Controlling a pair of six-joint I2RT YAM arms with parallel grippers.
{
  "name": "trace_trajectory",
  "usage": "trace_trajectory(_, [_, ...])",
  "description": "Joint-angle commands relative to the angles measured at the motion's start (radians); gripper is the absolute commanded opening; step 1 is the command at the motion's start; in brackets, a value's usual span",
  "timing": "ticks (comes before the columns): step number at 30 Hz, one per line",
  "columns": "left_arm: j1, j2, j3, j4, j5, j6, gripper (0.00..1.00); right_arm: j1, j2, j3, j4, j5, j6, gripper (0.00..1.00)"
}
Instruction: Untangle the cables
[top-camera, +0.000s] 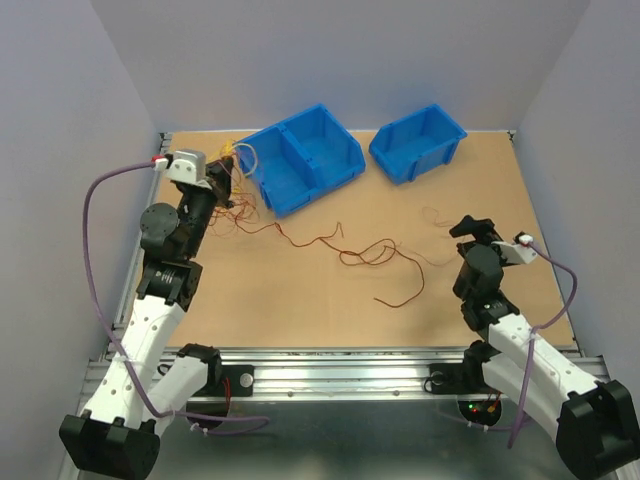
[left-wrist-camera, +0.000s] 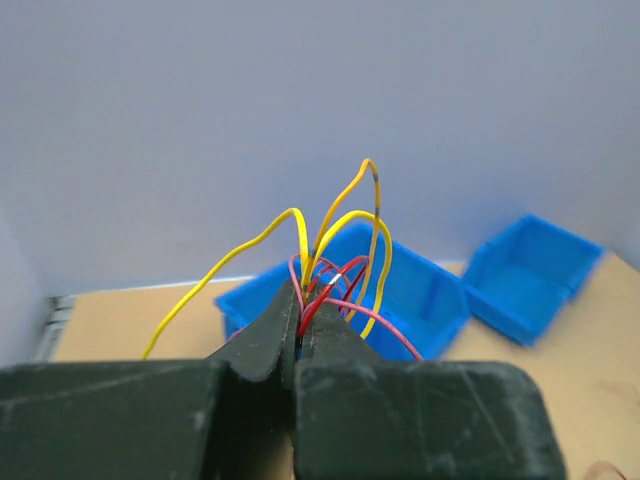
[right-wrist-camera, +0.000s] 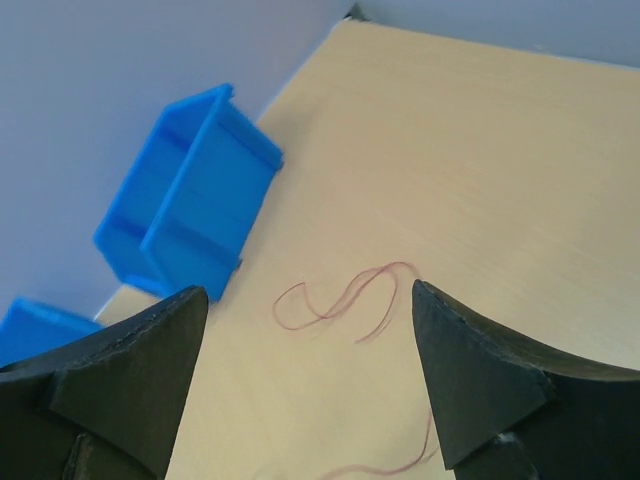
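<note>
My left gripper (top-camera: 227, 170) hovers at the back left, beside the blue bins, shut on a bundle of yellow, red and orange cables (top-camera: 240, 156). In the left wrist view the jaws (left-wrist-camera: 300, 296) pinch these cables (left-wrist-camera: 340, 250), which fan upward out of the tips. From the bundle, red strands (top-camera: 365, 252) trail down and across the middle of the table. My right gripper (top-camera: 472, 226) stands open at the right with nothing between its fingers. Seen from the right wrist (right-wrist-camera: 307, 288), a thin red strand (right-wrist-camera: 361, 281) lies loose on the table below the jaws.
A large divided blue bin (top-camera: 305, 155) sits at the back centre, close to the left gripper. A smaller blue bin (top-camera: 418, 142) stands to its right. Grey walls close in the table on three sides.
</note>
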Motion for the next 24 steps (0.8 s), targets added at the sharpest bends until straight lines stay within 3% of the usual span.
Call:
trace_trajectory(1, [-0.005, 0.048, 0.0, 0.108, 0.415, -0.007, 0.0, -0.005, -0.042, -0.052, 0.196, -0.257, -0.201, 0.88])
trace_trajectory(8, [-0.006, 0.105, 0.006, 0.107, 0.486, 0.003, 0.01, -0.005, 0.035, 0.037, 0.252, -0.935, -0.406, 0.96])
trace_trajectory(12, [-0.008, 0.098, -0.002, 0.113, 0.525, 0.011, 0.03, -0.005, 0.159, 0.14, 0.148, -1.069, -0.409, 0.98])
trace_trajectory(16, [-0.016, 0.105, -0.009, 0.123, 0.627, 0.019, 0.07, -0.005, 0.259, 0.263, -0.061, -0.909, -0.389, 0.97])
trace_trajectory(17, [-0.028, 0.11, -0.011, 0.125, 0.678, 0.02, 0.08, -0.005, 0.283, 0.289, -0.131, -0.75, -0.374, 0.97])
trace_trajectory(20, [-0.072, 0.131, -0.018, 0.122, 0.761, 0.091, 0.1, -0.005, 0.329, 0.321, -0.225, -0.471, -0.28, 1.0])
trace_trajectory(24, [-0.185, 0.133, -0.049, 0.096, 0.748, 0.178, 0.14, -0.005, 0.401, 0.369, -0.303, -0.338, -0.213, 1.0])
